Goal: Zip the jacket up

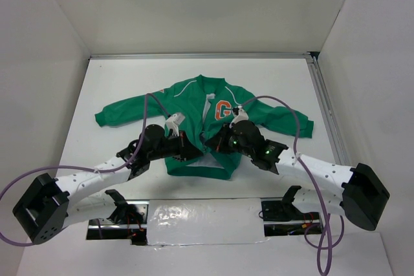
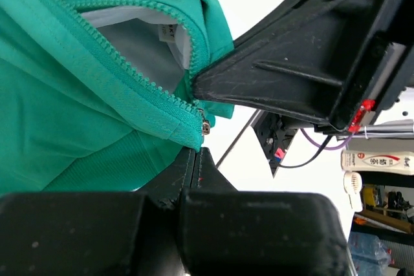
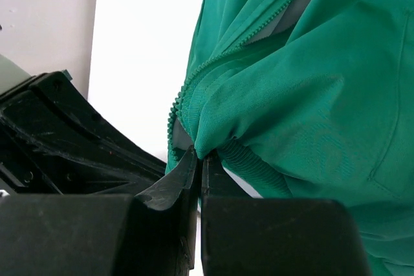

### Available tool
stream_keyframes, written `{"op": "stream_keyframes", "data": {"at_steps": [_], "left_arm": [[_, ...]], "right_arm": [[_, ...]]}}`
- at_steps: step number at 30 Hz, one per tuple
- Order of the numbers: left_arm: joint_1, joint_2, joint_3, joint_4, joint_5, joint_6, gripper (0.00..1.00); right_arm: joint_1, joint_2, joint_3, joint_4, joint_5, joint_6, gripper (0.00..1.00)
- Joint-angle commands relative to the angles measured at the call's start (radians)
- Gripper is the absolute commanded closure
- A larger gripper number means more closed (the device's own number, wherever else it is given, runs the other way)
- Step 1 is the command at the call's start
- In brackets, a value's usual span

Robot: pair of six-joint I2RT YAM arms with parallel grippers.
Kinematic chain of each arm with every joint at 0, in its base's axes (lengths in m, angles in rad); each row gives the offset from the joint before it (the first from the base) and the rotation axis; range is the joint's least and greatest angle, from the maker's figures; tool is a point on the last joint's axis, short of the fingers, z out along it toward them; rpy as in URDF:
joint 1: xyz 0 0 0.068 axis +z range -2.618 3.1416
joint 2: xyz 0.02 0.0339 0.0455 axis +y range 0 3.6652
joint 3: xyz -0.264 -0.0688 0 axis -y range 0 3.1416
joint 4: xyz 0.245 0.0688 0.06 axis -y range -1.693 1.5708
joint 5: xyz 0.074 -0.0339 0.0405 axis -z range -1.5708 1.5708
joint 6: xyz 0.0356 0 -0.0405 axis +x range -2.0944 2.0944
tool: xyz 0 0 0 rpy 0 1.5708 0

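The green jacket (image 1: 194, 105) lies flat on the white table, front up, with its orange "G" patch (image 1: 223, 109) showing and the zipper open over white lining. My left gripper (image 1: 194, 151) is shut on the lower corner of one zipper edge (image 2: 184, 127), where a small metal zipper piece (image 2: 205, 125) sits just above the fingertips (image 2: 191, 159). My right gripper (image 1: 217, 141) is shut on the other front panel at its ribbed hem (image 3: 249, 159), right beside the zipper teeth (image 3: 178, 105). The two grippers are close together at the jacket's bottom middle.
White walls enclose the table on three sides, with a metal rail (image 1: 326, 111) along the right edge. Purple cables (image 1: 284, 105) loop over both arms and above the jacket. The right gripper's black body (image 2: 310, 56) fills the upper right of the left wrist view.
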Motion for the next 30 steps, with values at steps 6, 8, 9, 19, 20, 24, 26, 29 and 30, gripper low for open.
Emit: {"op": "stream_keyframes", "data": {"at_steps": [6,8,9,19,20,24,26,29,30], "left_arm": [[-0.015,0.009,-0.047,0.029,0.197,0.015,1.0],[-0.025,0.009,-0.051,0.021,0.214,0.026,1.0],[-0.027,0.006,-0.047,0.003,0.21,0.038,1.0],[0.013,-0.038,0.048,-0.204,0.058,0.08,1.0],[0.022,-0.038,0.053,-0.217,0.076,0.08,1.0],[0.05,-0.011,0.09,-0.293,0.128,0.103,1.0],[0.056,0.015,0.102,-0.394,0.137,0.1,1.0],[0.06,0.032,0.07,-0.442,0.159,0.072,1.0],[0.06,0.04,0.05,-0.427,0.185,0.066,1.0]], "right_arm": [[-0.049,0.019,0.065,0.18,0.001,0.067,1.0],[-0.065,0.005,0.062,0.181,0.009,0.072,1.0],[-0.071,-0.001,0.062,0.172,0.015,0.075,1.0],[-0.031,-0.03,0.082,-0.098,-0.025,-0.121,0.76],[-0.017,-0.03,0.083,-0.122,-0.014,-0.126,0.67],[0.006,-0.061,0.1,-0.237,0.046,-0.211,0.41],[0.02,-0.081,0.112,-0.28,0.106,-0.28,0.15],[0.043,-0.128,0.123,-0.291,0.118,-0.371,0.15],[0.041,-0.127,0.125,-0.273,0.09,-0.396,0.17]]}}
